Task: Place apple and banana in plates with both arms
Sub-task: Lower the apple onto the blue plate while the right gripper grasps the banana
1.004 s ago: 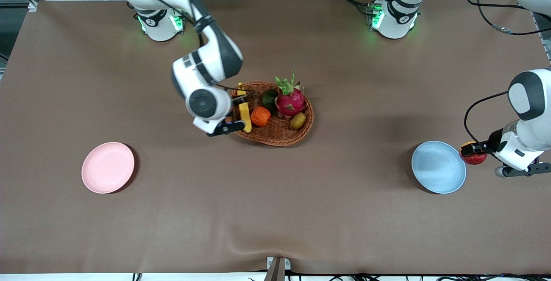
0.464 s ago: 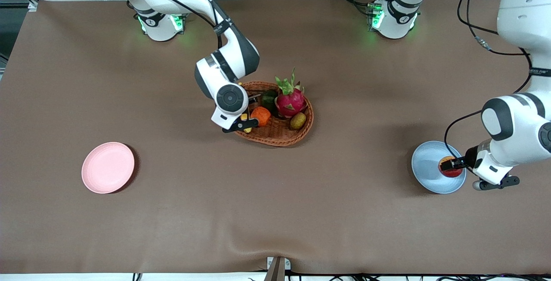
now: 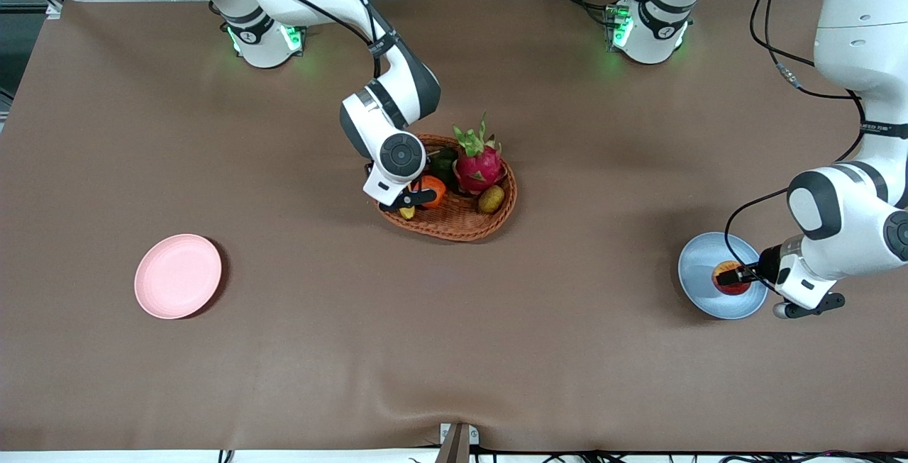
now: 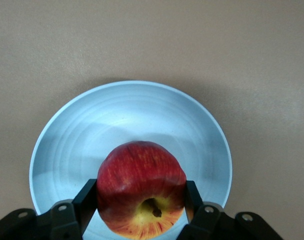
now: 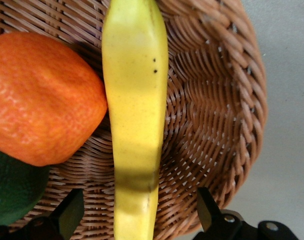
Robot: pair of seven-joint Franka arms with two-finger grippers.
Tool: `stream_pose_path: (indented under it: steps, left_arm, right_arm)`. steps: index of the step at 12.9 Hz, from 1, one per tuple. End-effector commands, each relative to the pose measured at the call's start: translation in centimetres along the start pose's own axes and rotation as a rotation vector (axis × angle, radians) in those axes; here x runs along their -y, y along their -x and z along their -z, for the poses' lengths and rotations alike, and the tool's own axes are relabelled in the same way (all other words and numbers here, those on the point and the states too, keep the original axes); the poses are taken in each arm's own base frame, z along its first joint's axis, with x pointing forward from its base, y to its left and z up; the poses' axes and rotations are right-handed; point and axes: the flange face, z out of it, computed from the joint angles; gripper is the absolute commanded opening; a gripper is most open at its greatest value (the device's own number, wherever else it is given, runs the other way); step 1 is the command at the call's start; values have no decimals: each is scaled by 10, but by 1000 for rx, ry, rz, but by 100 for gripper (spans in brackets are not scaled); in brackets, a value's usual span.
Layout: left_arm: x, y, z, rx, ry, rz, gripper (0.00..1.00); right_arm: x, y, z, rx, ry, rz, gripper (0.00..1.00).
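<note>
My left gripper point(image 4: 141, 212) grips the apple point(image 4: 141, 195) over the blue plate point(image 4: 67, 135), while my right gripper point(image 5: 137, 220) is open around the banana point(image 5: 134, 115) in the basket point(image 5: 212, 125).

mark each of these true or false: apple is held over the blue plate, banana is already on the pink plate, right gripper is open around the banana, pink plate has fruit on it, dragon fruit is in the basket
1. The left gripper holds the apple over the blue plate. True.
2. The banana is already on the pink plate. False: it lies in the wicker basket, beside the orange fruit.
3. The right gripper is open, one finger on each side of the banana. True.
4. The pink plate has fruit on it. False: nothing lies on it.
5. The dragon fruit is in the basket. True.
</note>
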Motion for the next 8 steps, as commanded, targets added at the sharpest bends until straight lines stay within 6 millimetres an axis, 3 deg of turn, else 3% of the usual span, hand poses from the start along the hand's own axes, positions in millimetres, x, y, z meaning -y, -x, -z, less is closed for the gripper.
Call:
stream_pose_path:
  steps: [1,3,6,7,8]
  left_arm:
    - [0,-1,6,9,21,0,100]
    - [-5,0,13,13,22,0,100]
    - [-15,3,66,-19,29,-8,100]
    - [-23,8,91,-29,33,-16,100]
    - [-27,12,112,-30,35,-22,100]
  right_arm:
    - [11,4,-7,-21,28,-25,100]
    - [12,3,-13,-20,33,-34,100]
    - [16,4,-16,-17,37,-32,100]
    - [17,5,-20,-14,46,-28,80]
    - [16,4,-22,-13,48,-30,52]
